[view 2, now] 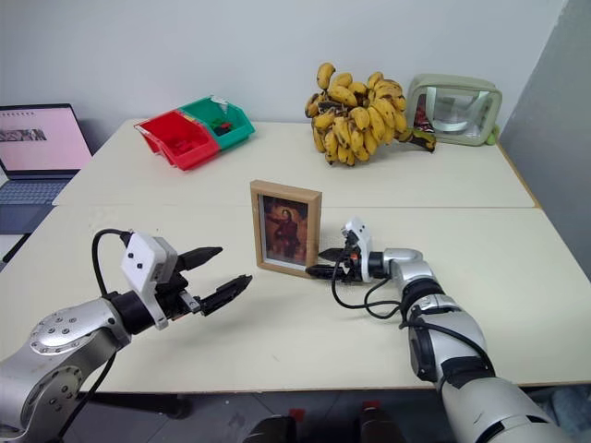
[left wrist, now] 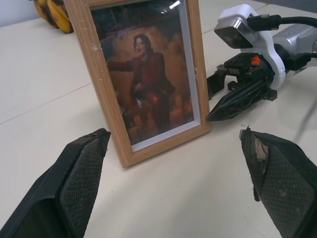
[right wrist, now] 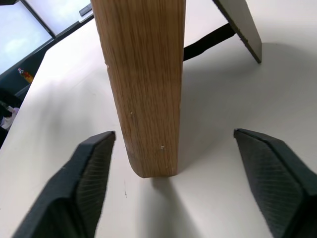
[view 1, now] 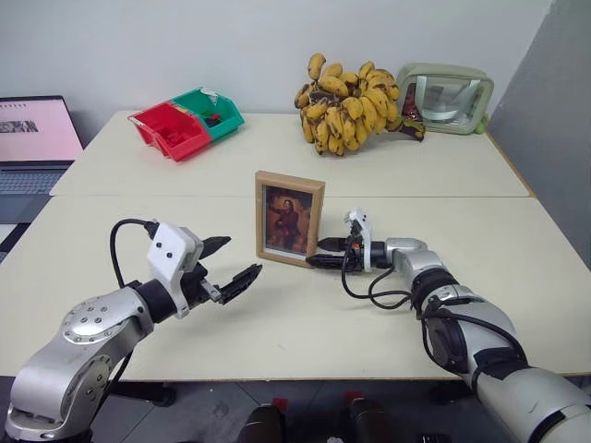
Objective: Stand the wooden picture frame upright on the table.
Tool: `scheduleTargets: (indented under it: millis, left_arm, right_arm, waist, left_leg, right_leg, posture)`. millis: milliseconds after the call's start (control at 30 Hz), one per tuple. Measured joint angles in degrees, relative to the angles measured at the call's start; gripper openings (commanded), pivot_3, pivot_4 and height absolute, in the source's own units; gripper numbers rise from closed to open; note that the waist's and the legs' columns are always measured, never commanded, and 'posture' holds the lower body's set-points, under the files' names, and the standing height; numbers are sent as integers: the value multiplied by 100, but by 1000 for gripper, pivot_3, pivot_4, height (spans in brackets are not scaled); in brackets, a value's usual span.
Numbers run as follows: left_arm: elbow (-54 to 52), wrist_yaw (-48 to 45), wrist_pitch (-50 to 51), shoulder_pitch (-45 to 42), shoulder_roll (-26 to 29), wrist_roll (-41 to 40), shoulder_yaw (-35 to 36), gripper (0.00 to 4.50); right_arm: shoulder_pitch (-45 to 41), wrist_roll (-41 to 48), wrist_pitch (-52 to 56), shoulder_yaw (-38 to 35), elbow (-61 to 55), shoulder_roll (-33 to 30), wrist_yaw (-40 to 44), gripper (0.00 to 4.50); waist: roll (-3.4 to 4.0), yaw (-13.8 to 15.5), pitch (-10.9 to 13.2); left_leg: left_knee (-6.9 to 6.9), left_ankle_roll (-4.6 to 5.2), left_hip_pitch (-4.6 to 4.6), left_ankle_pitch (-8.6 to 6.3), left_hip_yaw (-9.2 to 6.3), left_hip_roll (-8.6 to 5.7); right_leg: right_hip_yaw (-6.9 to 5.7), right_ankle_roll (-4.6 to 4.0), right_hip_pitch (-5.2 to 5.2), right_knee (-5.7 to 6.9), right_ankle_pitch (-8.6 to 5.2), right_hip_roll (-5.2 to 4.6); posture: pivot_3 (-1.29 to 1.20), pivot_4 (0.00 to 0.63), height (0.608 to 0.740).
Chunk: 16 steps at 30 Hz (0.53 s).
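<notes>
The frame (view 1: 289, 218) stands upright on the worktop (view 1: 277, 314), portrait facing the robot, its back stand splayed out behind it. The right tool (view 1: 319, 252) sits low at the frame's right edge with its jaws released, spread either side of the wooden edge and apart from it. The left tool (view 1: 231, 263) hovers to the frame's left, spread wide too and gripping nothing. Bananas (view 1: 351, 106) and bins (view 1: 185, 122) lie well behind the frame. Looks like the letting-go step, with the standing all but done. Next move should be a straight pull-back of the right tool away from the frame, clean and slow, so no finger clips the edge and topples it.
</notes>
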Motion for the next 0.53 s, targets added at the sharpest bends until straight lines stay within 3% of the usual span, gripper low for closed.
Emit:
scheduleTargets:
  millis: [133,267,400,533]
  left_arm:
    - [157,-221,12,9,133,23,2,4500]
    - [427,-550,158,66,438,-36,190,4500]
    - [770,-764,382,-154,647,-194,343,4500]
    - [1706,-1180,1020,-1218,1309,-613,501,4500]
  right_arm:
    - [303,-28,-176,287,-434,-596,388,4465]
    - [988,-29,3,480,-1650,-1560,643,4465]
    - [1650,387,1316,488,-3891,-1885,620,4465]
    - [1910,938,3541,435,-6386,-2222,119,4465]
  waist:
    - [0,82,0]
    - [1,135,1]
    - [6,32,4]
    - [12,12,7]
  left_leg:
    - [1,0,-2,0,-2,-10]
    - [0,1,-4,-1,2,-10]
    - [-2,1,-5,0,-6,11]
    - [-2,1,-15,0,-12,5]
  right_leg:
    - [-3,1,6,-8,0,-10]
    - [-2,2,2,-9,-1,-16]
    - [-4,-1,-9,5,-2,-18]
    - [-9,-5,-31,30,-6,-2]
  posture:
    - [0,150,740]
    - [0,150,740]
    - [0,150,740]
    - [0,150,740]
